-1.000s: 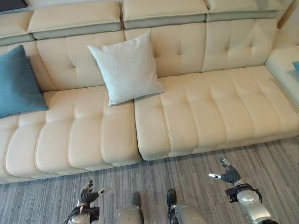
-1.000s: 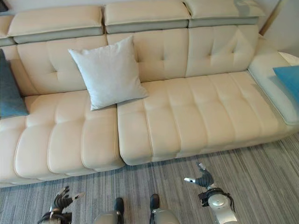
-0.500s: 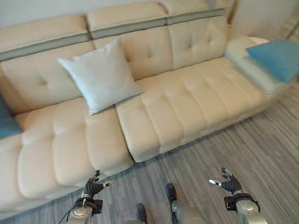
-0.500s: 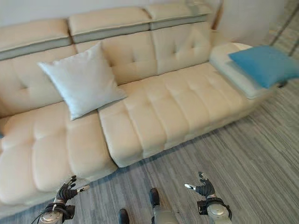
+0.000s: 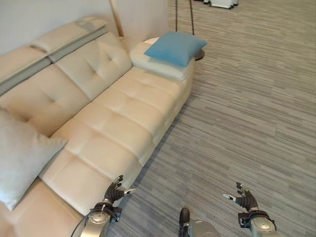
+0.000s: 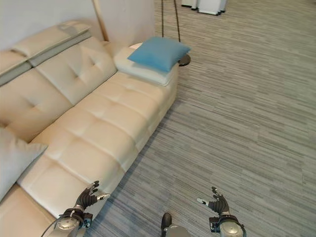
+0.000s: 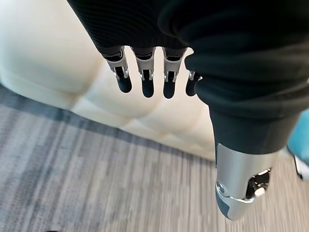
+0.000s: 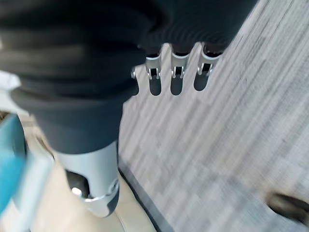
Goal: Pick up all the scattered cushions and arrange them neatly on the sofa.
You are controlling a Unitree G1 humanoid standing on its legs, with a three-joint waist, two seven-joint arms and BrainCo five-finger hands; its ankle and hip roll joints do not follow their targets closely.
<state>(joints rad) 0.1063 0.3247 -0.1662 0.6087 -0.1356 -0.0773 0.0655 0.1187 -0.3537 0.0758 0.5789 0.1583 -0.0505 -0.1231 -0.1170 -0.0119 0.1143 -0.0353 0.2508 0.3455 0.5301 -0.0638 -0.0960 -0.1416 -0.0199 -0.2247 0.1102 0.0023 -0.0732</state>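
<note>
**Blue cushion at far end of sofa, both hands empty**

Blue cushion (image 5: 174, 48) lies flat on the padded end section at the far end of the sofa (image 5: 118, 118), one corner hanging slightly past the edge toward the floor. Pale grey cushion (image 5: 22, 158) leans against the backrest near the sofa's near end, so it looks already placed.

Left robot hand (image 5: 115, 190) hangs low at the front edge of the seat, fingers spread and relaxed, holding nothing. Right robot hand (image 5: 243, 198) is over the carpet (image 5: 247, 123), well apart from the sofa, fingers also spread, empty.

Handling, my read:
- Blue cushion looks plump, fabric-covered, light. It'll squash and sag under grip, no rigid edge to index on.
- Fabric should give decent friction, so slip risk is low. Not fragile.
- Single-corner pinch probably lets it swing and droop. Better to take it with fingers wrapped deep over one edge, or clamp it between both hands on opposite sides.
- The overhanging corner and the edge facing the carpet look most reachable.

Cushion is well out of reach from here, so an approach is needed first.
</note>
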